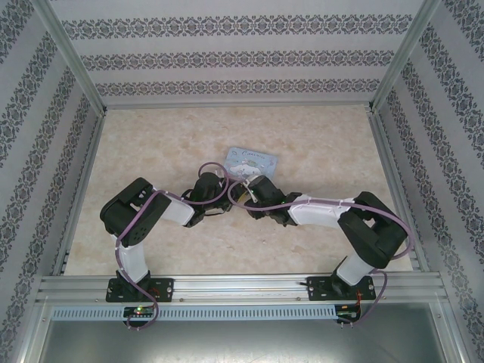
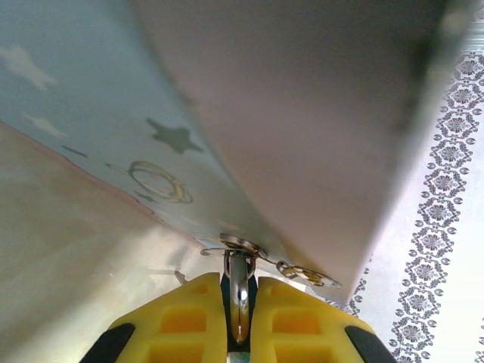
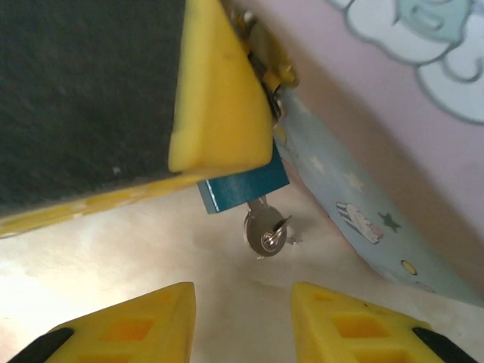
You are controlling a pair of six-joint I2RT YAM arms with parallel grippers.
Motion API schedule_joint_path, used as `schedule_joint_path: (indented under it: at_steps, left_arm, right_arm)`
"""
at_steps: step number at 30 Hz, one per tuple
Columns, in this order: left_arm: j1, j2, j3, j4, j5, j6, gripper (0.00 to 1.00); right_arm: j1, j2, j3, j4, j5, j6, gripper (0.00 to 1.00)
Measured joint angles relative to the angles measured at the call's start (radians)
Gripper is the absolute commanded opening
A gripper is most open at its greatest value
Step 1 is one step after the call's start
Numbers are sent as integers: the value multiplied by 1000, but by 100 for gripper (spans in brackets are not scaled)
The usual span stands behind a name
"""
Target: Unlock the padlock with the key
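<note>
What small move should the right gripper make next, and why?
Probably ease the right gripper forward and close on the key: its head hangs out of the padlock, which the left gripper holds, and the right gripper is open just short of it.

- Left arm: bulky black joint housings joined by white links, standing on a black base.
- Right arm: the same black housings, white links and black base.
- A thin lilac cable runs in loose loops along each arm.
- Left jaws: yellow, with shallow square pockets and black outer corners.
- Right jaws: yellow, pocketed and black-cornered alike.
</note>
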Motion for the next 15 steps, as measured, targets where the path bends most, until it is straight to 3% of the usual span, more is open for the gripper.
schedule_joint_path:
  at_steps: [10,15]
  left_arm:
    - [0,-1,2,-3,-1,0,0]
    - [0,-1,2,-3,-1,0,0]
  right_arm:
    - [1,51,65,-2,68,-24,31]
    - [1,81,93,-7,75,-33,18]
